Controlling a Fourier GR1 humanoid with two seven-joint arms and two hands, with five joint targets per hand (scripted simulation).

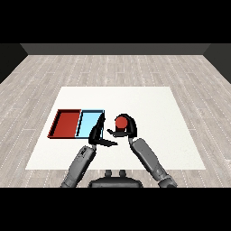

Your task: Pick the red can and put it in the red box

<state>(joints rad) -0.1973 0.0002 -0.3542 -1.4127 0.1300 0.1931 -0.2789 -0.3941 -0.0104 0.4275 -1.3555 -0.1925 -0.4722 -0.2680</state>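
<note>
Two grey forearms come in from the lower corners and meet near the middle of the white table (149,99). Nearest, the left forearm slants up and to the right, and its left hand (98,134) stands just in front of the blue tray's near right corner, its fingers straight and pointing up along that tray's right edge, thumb stretched out low toward the right, holding nothing. Just beside it, the right forearm slants up and to the left to the right hand (127,127), whose fingers arch over and curl round the red can (120,122), with the thumb reaching under on the left side; the can's round red top shows between them. Can and hand sit just to the right of the trays, outside both, and whether the can rests on the table or is lifted off it cannot be told. Farther left, the blue tray (89,124) and red tray (66,123) lie side by side, touching, red on the outer left. Beyond the table a grey plank floor runs back to a dark wall
</note>
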